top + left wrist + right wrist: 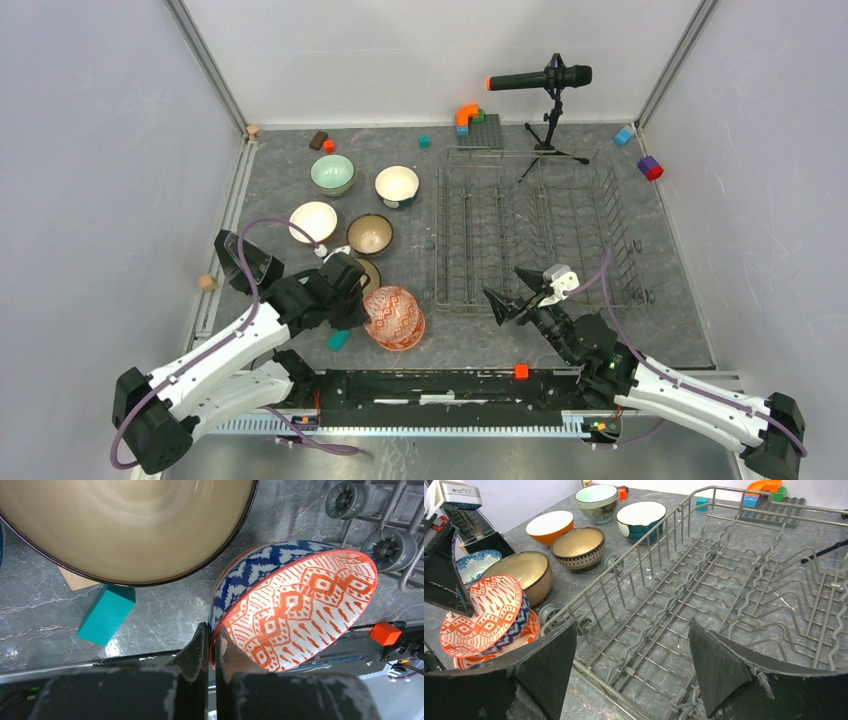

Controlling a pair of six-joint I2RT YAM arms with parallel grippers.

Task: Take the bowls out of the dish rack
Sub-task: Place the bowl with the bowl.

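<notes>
The grey wire dish rack (530, 235) holds no bowls. My left gripper (212, 630) is shut on the rim of a bowl (300, 610) that is blue zigzag outside and red-white patterned inside. It is tilted over another red patterned bowl (528, 629), left of the rack's near corner. More bowls stand on the table to the left: brown (524, 572), dark striped (370, 235), orange (313, 221), pale green (332, 173), teal (397, 185) and blue-white (474, 565). My right gripper (634, 630) hangs open above the rack's near left corner (574, 625), with nothing in it.
A teal block (106, 613) lies by the held bowl, and an orange block (385, 633) sits on the black base rail. A microphone on a tripod (548, 110) stands behind the rack. A grey studded plate with blocks (478, 128) and scattered small blocks lie along the back edge.
</notes>
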